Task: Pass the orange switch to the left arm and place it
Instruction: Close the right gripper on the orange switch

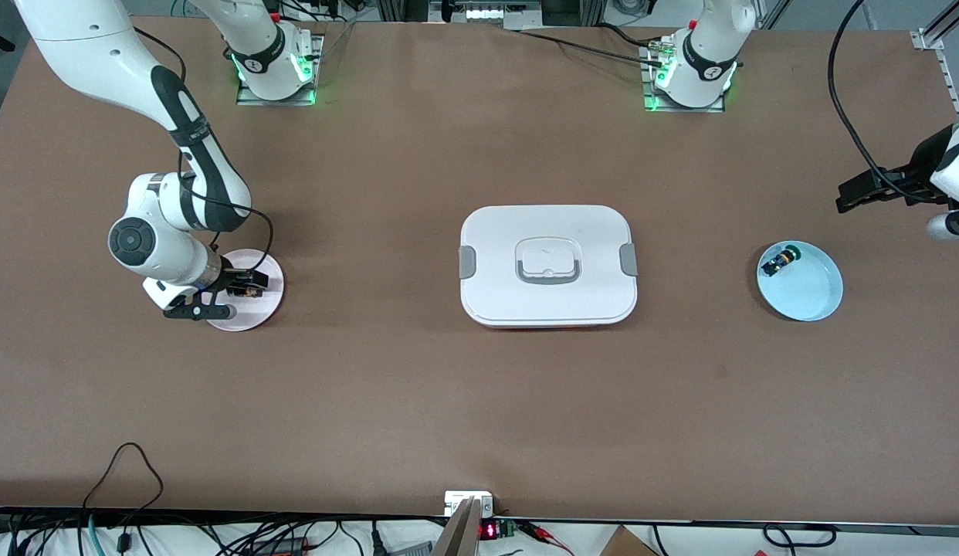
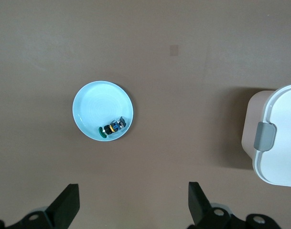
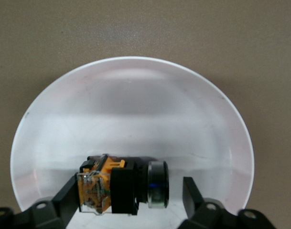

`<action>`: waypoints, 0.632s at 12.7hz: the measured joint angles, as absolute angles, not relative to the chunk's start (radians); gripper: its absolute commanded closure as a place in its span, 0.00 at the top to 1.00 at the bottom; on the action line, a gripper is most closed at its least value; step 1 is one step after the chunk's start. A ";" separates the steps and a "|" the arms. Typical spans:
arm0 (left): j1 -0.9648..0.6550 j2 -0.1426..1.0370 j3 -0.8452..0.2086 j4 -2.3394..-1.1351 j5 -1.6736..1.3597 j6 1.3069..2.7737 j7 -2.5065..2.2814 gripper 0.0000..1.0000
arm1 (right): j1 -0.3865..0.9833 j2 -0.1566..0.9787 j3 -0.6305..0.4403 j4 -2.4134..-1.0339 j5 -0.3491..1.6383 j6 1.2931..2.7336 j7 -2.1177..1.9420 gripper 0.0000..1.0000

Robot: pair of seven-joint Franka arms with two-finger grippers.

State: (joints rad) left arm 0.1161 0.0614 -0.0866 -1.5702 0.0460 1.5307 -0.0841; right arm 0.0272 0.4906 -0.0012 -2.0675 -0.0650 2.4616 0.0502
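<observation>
The orange switch (image 1: 248,291), black with an orange-tan body, lies on a pink plate (image 1: 269,307) toward the right arm's end of the table. In the right wrist view the switch (image 3: 119,188) lies on its side on the plate (image 3: 135,105). My right gripper (image 3: 130,188) is down at the plate (image 1: 244,287), open, its fingers on either side of the switch; one finger is at the orange end, the other stands clear of the silver end. My left gripper (image 1: 850,193) is open and empty in the air above the table near a blue plate (image 2: 133,188). The white box (image 1: 549,309) sits mid-table.
The blue plate (image 1: 811,297) toward the left arm's end holds a small blue-and-black part with a green end (image 1: 781,261). Both show in the left wrist view, plate (image 2: 95,102) and part (image 2: 113,128), with a corner of the box (image 2: 281,138). Cables lie along the table's near edge.
</observation>
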 measured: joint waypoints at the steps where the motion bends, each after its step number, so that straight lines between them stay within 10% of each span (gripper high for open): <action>1: 0.116 0.061 -0.086 -1.570 0.046 1.531 -0.084 1.00 | 0.027 0.491 -0.001 -2.067 -0.070 2.462 0.037 0.35; 8: 0.116 0.061 -0.086 -1.570 0.046 1.531 -0.084 1.00 | 0.027 0.475 0.008 -1.988 -0.072 2.370 -0.113 0.22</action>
State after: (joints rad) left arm 0.1161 0.0614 -0.0859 -1.5701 0.0460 1.5307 -0.0841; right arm 0.0268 0.4748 0.0079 -1.9881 -0.0719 2.3702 -0.1128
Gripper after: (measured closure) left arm 0.000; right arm 0.282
